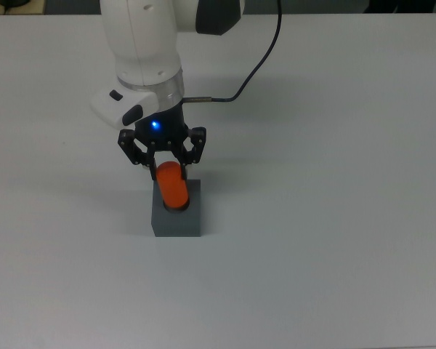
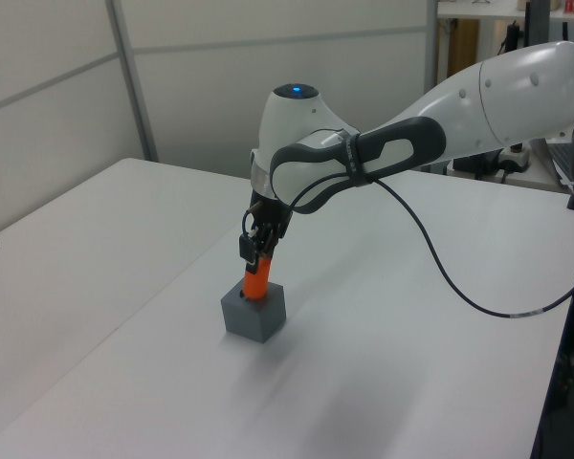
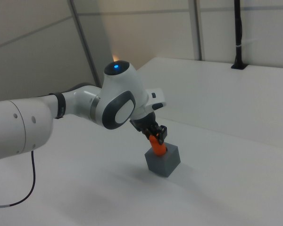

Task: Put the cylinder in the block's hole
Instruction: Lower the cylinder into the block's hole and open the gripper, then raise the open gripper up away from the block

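Pretty much the home stretch here: the cylinder [image 1: 172, 187] is standing with its bottom end in the hole on top of the block [image 1: 177, 216], which sits on the white table [image 1: 334, 218]. The gripper [image 1: 168, 164] is right at the cylinder's top end, still grasping it. What's left, I'd guess, is getting it seated all the way and backing the arm off. In the right view the cylinder leans a bit, so it may not be fully down. How deep the hole goes is hidden, and the cylinder's lower part is out of sight.
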Robot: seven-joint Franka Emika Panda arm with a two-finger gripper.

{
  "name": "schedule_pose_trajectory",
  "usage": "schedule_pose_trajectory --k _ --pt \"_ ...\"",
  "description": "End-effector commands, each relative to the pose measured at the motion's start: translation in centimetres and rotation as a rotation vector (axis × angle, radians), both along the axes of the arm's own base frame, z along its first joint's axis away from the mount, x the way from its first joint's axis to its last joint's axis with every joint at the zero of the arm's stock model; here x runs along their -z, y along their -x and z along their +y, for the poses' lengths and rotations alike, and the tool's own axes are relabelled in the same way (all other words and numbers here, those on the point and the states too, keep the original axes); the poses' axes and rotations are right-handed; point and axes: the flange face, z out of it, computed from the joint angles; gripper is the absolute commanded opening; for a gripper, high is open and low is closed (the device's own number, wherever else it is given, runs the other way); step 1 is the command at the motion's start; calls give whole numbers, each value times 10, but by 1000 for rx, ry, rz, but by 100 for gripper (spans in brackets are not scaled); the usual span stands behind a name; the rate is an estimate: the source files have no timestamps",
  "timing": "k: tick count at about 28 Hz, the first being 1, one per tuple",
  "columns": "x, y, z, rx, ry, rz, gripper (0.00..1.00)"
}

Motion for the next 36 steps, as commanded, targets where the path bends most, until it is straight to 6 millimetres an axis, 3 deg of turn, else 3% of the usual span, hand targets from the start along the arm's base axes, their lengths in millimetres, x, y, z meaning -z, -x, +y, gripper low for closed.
schedule_pose_trajectory --k 1,10,12,15,20,24,32,36 --pt "1 -11 5 8 -9 -26 18" --pt "5 -14 5 4 -8 -23 23" --pt "4 -14 5 5 -6 -23 48" --pt "1 -14 6 2 -4 -26 100" --pt "-19 -6 15 -16 2 -20 100" --pt "-34 10 4 -14 21 74 100" --pt "-52 52 -40 1 175 375 100" --pt "-55 57 -42 2 192 415 100"
